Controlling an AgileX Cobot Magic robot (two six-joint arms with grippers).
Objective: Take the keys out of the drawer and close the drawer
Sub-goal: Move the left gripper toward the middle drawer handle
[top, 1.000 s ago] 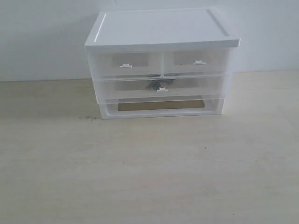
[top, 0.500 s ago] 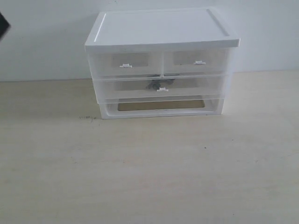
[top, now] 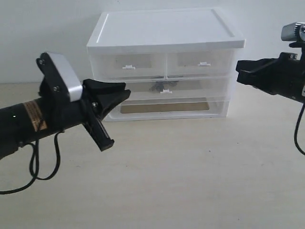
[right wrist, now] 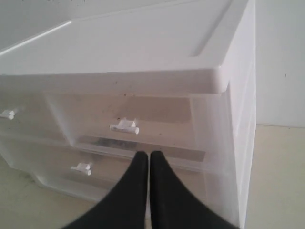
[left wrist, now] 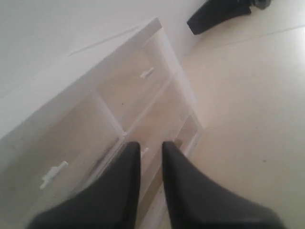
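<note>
The wide translucent drawer (top: 138,90) sits pushed in flush in the white unit (top: 162,28), below the two half-width drawers. Its small tab handle (top: 165,91) is at centre. The keys (top: 157,87) show only as a dark blur through the drawer front, just behind the handle. My left gripper (top: 116,117) hovers open in front of the unit's left corner, nothing between its fingers; in the left wrist view the gripper (left wrist: 151,145) points at the drawer (left wrist: 162,114). My right gripper (top: 238,71) is shut and empty beside the unit's right end, and in its own view the gripper (right wrist: 149,153) faces the drawer (right wrist: 47,160).
The unit's bottom slot (top: 164,107) holds no drawer and shows the table through it. The unit stands against a white wall (top: 43,28) on a pale wooden table (top: 190,181). A black cable (top: 45,162) hangs from the left arm.
Both arms have come into view, the left from the left side and the right from the right. The unit and drawer have not moved.
</note>
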